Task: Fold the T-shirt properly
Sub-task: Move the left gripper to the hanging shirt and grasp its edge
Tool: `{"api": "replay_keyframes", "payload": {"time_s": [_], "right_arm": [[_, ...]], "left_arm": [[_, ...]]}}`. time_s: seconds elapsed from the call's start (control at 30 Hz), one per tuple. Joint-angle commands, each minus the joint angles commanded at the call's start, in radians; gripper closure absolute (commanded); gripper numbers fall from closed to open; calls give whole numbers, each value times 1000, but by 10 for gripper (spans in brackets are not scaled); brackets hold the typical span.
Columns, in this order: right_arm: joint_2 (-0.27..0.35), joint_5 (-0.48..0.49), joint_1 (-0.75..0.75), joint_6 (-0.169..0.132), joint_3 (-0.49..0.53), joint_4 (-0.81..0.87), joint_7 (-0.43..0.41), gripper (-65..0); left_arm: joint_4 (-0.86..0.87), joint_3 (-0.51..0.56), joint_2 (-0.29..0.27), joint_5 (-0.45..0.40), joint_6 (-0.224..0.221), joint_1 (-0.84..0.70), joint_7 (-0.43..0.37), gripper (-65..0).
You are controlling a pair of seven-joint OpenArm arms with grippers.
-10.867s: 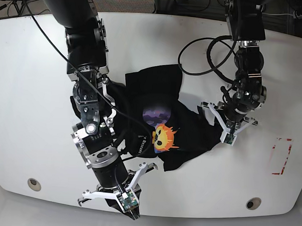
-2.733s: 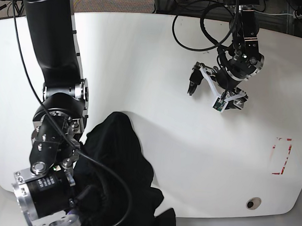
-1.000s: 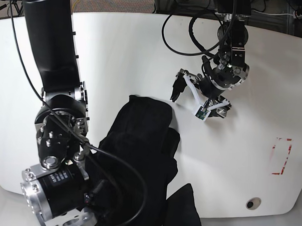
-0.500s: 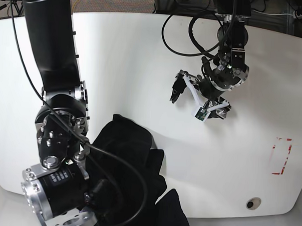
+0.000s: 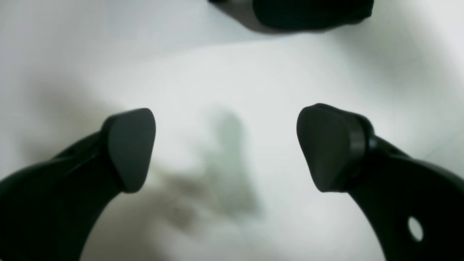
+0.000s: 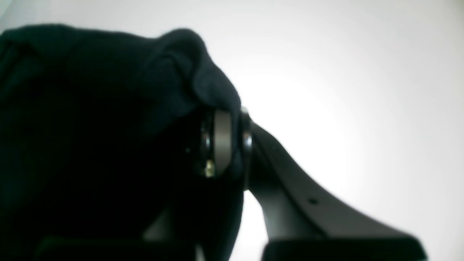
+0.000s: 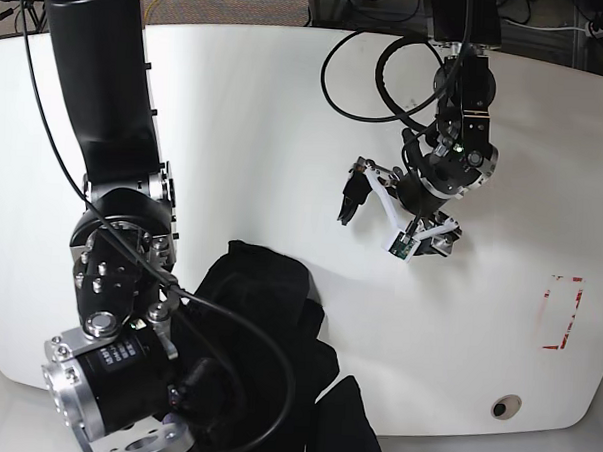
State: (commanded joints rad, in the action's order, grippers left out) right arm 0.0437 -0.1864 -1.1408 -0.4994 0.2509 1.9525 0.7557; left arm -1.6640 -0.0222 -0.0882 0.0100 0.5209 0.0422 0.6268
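Note:
The black T-shirt (image 7: 266,355) hangs bunched at the table's front left, behind my right arm (image 7: 115,378); its print is hidden. In the right wrist view my right gripper (image 6: 224,145) is shut on a fold of the T-shirt (image 6: 90,119). In the base view that gripper is out of view below the bottom edge. My left gripper (image 7: 394,222) is open and empty over bare table, up and to the right of the shirt. In the left wrist view the left gripper (image 5: 226,148) shows wide-open pads (image 5: 130,148), with a black edge of the shirt (image 5: 311,14) at the top.
The white table (image 7: 287,105) has a red-marked rectangle (image 7: 561,312) at the right and a round hole (image 7: 506,406) near the front edge. Black cables (image 7: 378,79) loop above the left arm.
The shirt still hangs bunched at the front left. My left gripper has drifted slightly down, still open.

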Motion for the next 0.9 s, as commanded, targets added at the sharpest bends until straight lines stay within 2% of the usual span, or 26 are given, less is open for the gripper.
{"api": "replay_keyframes", "payload": {"time_s": [0.1,0.27,0.67,0.9], "right_arm": [[-6,0,0,0,0,0,0,0],[-8,0,0,0,0,0,0,0],[-9,0,0,0,0,0,0,0],[-9,-2,0,0,0,12,0,0]], "left_arm": [[41,0,-5,0,0,21,-8,-625],[107,3,-8,-2,3,57,-72,-625],[285,155,-6,0,3,103,-173,-625],[373,173,-8,0,-2,143,-226,-625]]}}
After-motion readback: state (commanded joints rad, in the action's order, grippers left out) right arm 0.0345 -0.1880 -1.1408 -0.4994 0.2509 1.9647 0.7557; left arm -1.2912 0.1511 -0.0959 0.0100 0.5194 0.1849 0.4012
